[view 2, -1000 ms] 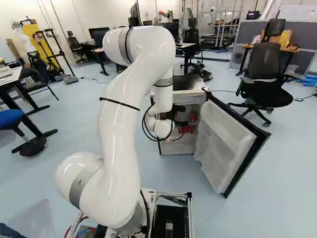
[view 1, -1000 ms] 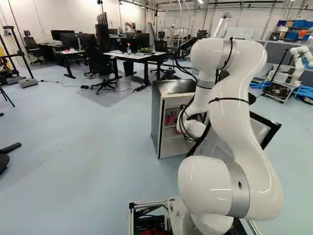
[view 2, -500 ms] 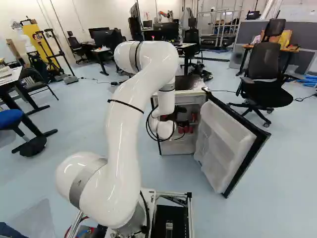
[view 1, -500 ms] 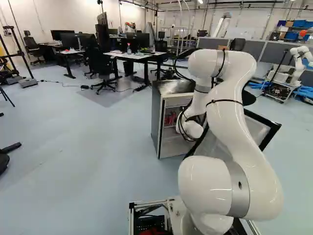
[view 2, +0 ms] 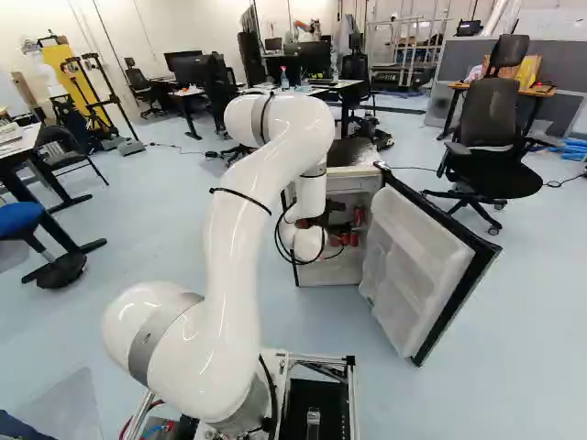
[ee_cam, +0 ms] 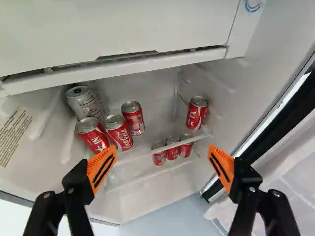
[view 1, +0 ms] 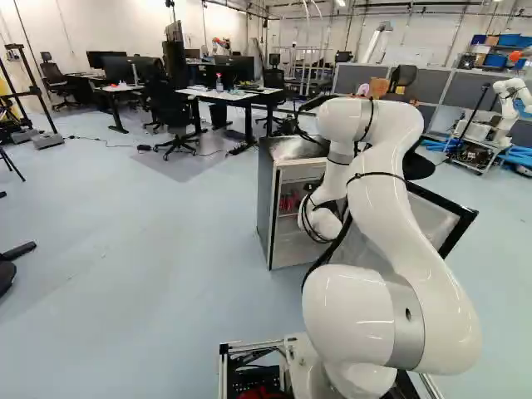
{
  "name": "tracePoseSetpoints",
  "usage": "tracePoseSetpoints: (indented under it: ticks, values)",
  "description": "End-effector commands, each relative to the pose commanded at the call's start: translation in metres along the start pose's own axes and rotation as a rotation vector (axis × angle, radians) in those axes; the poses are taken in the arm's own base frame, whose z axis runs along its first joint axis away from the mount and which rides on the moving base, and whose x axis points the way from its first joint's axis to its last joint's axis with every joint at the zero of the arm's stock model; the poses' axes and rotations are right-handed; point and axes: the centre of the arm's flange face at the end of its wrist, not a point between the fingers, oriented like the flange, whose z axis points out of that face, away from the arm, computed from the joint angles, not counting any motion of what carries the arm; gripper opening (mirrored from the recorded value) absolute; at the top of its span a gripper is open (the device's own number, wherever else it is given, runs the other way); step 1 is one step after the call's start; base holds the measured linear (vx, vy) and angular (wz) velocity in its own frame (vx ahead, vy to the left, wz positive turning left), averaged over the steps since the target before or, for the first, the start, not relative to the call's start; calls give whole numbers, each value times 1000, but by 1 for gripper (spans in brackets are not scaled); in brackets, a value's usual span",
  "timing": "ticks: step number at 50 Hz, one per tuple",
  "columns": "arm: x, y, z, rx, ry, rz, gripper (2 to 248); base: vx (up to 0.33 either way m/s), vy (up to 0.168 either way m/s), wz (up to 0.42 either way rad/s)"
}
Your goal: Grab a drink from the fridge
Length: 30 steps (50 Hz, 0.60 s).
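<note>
My gripper point(view 2: 339, 220) is at the fridge's open front in the right base view, partly hidden by the wrist. In the wrist view the gripper point(ee_cam: 161, 158) stands wide open, nothing between its orange pads. Ahead, on the fridge shelf, a silver can point(ee_cam: 84, 102) stands behind two red cans point(ee_cam: 92, 135) point(ee_cam: 119, 132); another red can point(ee_cam: 133, 119) is beside them. A separate red can point(ee_cam: 197, 113) stands ahead of the other finger. Several red cans point(ee_cam: 172, 151) show lower down. The fridge point(view 1: 267, 218) is upright, its door point(view 2: 413, 270) swung open.
The open door's edge lies close beside one finger in the wrist view. A ledge point(ee_cam: 118, 69) crosses above the cans. An office chair point(view 2: 491, 142) stands beyond the door. Desks point(view 1: 229, 96) are behind the fridge; another robot point(view 1: 509, 108) is at the far right.
The arm's raised elbow has come down, and its wrist has shifted slightly at the fridge. The base, fridge and door have not moved.
</note>
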Motion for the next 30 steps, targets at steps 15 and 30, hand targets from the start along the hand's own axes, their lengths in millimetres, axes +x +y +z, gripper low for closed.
tracePoseSetpoints:
  ticks: [15,30]
  values:
    - [-15,5,20,-22,11,8,247,0,0,0]
    - [-32,12,45,-67,21,22,247,0,0,0]
